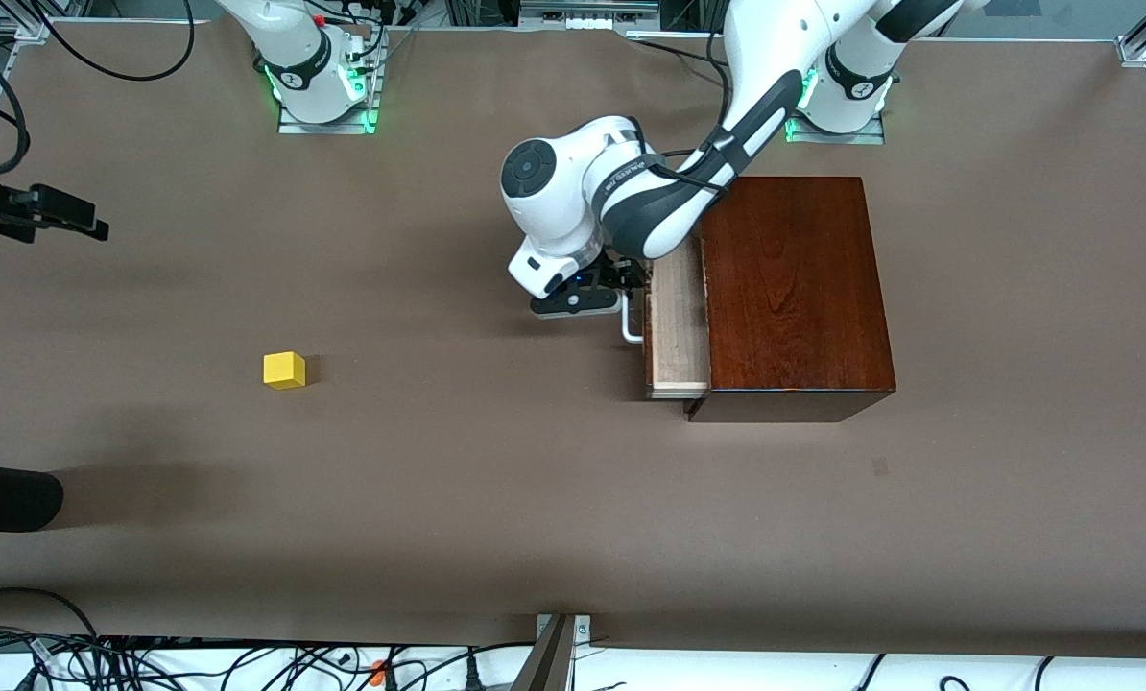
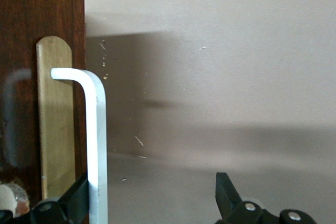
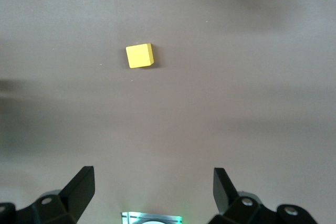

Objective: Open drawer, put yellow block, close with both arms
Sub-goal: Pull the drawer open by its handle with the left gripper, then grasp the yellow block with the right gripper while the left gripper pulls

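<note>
The drawer is being drawn out by the left gripper, while the block is lying untouched.

The left gripper (image 2: 152, 203) is being held at the white metal bar handle (image 2: 97, 150) with its black fingers spread; one finger is touching the bar and the other is standing clear of it, so nothing is clamped. The pale light-wood drawer (image 1: 677, 321) is showing only partly out of the glossy reddish-brown wooden box (image 1: 794, 288). The right gripper (image 3: 152, 195) is being held with fingers apart, well above the brown table (image 1: 535, 499), moving in toward the block. The small bright yellow block (image 1: 284, 369) is resting toward the right arm's end, well apart from the box. Further opening, placing and closing are judged outstanding. Finger contact is being shown only by the left wrist view; the drawer's extension only by the front view.
</note>
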`<state>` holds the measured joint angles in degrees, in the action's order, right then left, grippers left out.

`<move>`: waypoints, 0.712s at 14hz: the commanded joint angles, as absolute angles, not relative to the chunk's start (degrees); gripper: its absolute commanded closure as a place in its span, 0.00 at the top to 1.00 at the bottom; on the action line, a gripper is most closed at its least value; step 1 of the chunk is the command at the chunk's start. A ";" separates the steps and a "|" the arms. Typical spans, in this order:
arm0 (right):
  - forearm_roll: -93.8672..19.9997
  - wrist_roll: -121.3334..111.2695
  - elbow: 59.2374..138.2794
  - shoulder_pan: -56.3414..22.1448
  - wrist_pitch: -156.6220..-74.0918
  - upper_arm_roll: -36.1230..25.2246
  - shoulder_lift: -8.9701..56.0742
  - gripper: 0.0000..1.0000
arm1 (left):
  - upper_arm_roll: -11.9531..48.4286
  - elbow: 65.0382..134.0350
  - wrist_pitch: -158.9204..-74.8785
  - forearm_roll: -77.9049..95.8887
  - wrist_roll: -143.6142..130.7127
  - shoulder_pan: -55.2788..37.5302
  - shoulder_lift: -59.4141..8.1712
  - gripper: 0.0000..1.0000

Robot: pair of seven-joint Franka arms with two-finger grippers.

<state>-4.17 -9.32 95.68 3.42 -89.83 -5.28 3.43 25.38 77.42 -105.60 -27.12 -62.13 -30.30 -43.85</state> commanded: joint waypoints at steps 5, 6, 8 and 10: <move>-6.15 -8.71 94.39 2.38 -98.77 -4.39 12.20 1.00 | 26.02 66.20 -107.23 -25.31 -64.60 -34.71 -50.70 1.00; -6.15 -8.70 94.39 2.20 -101.31 -4.39 13.78 1.00 | 26.02 64.96 -107.23 -25.31 -65.03 -35.15 -51.41 1.00; -5.98 -8.61 94.40 -0.42 -102.65 -4.39 17.65 1.00 | 26.02 63.11 -107.31 -25.31 -65.48 -35.94 -52.47 1.00; -5.71 -7.92 94.66 -3.33 -106.14 -4.48 21.69 1.00 | 26.02 62.06 -107.49 -25.31 -65.48 -36.21 -52.91 1.00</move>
